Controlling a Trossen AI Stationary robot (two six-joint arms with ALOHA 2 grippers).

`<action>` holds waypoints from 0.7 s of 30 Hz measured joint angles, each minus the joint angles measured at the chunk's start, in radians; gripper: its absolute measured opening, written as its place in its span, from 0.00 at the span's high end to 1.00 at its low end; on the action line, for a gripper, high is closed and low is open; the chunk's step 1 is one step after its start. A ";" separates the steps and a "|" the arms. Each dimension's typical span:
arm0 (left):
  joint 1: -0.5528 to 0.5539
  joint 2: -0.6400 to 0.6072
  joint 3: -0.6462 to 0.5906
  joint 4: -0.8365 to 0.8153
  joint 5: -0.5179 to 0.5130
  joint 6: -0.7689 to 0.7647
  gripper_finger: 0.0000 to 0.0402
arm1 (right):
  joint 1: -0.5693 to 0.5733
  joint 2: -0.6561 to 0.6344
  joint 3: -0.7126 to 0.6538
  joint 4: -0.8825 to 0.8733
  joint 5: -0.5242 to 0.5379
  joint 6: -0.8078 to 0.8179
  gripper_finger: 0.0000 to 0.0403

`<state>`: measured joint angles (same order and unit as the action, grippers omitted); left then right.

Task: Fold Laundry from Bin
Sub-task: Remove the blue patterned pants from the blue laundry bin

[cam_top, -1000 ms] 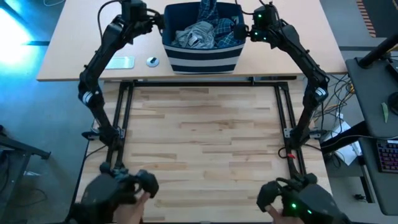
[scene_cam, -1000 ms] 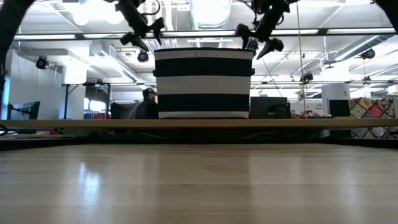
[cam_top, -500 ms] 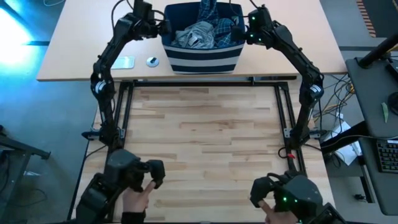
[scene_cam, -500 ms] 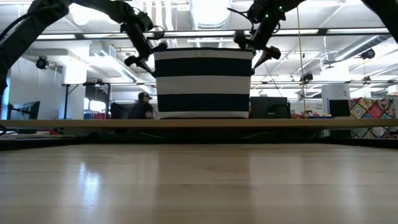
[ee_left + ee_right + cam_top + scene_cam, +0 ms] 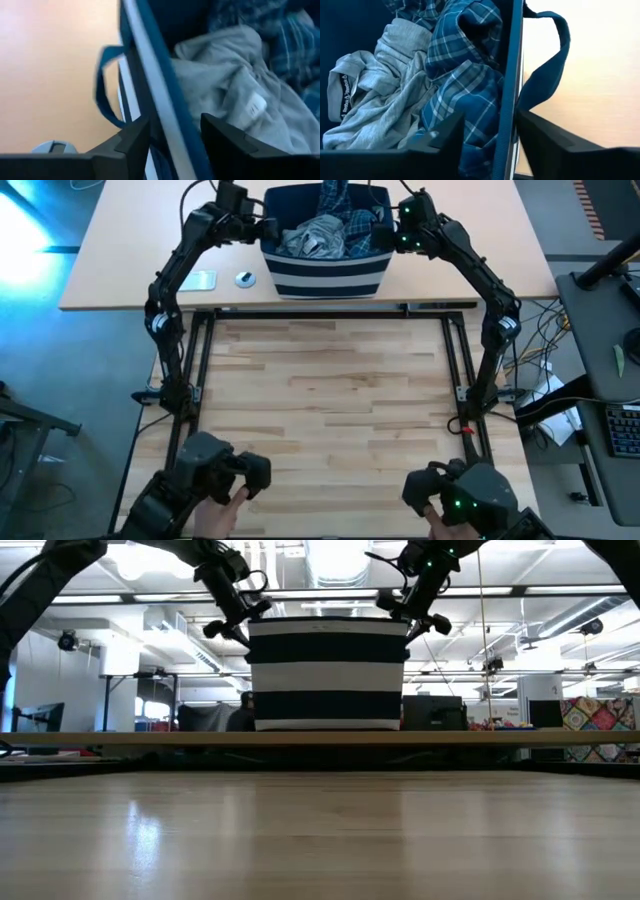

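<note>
One soft navy striped fabric bin (image 5: pixel 324 255) sits at the far surface edge in the high view, left gripper (image 5: pixel 262 225) and right gripper (image 5: pixel 392 230) flanking its rim. Low view: both at rim height. Wrist views: each gripper's open jaws straddle a wall; limp, light grey T-shirt (image 5: pixel 235 95) and plaid garment (image 5: pixel 465 75) bunch inside; count unclear.

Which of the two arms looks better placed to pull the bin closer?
Neither alone, probably. The left gripper straddles the bin's left rim with open fingers, and the right gripper straddles the right rim the same way. Both look ready to clamp and drag it together.
</note>
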<state>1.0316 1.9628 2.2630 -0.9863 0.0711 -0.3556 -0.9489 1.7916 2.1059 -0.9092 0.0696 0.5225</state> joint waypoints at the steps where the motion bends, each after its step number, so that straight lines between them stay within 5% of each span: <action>1: -0.009 -0.004 0.000 -0.015 0.000 0.011 0.63 | 0.000 0.000 0.000 0.000 0.000 -0.009 0.66; 10: -0.107 -0.044 0.000 -0.152 0.015 0.065 0.67 | -0.008 0.000 -0.001 0.045 0.015 -0.192 0.96; 21: -0.200 -0.092 -0.001 -0.204 0.036 0.052 0.64 | -0.060 0.000 -0.001 0.104 -0.002 -0.246 0.89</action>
<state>0.8317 1.8713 2.2616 -1.1906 0.1073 -0.3035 -1.0084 1.7920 2.1048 -0.8055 0.0676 0.2765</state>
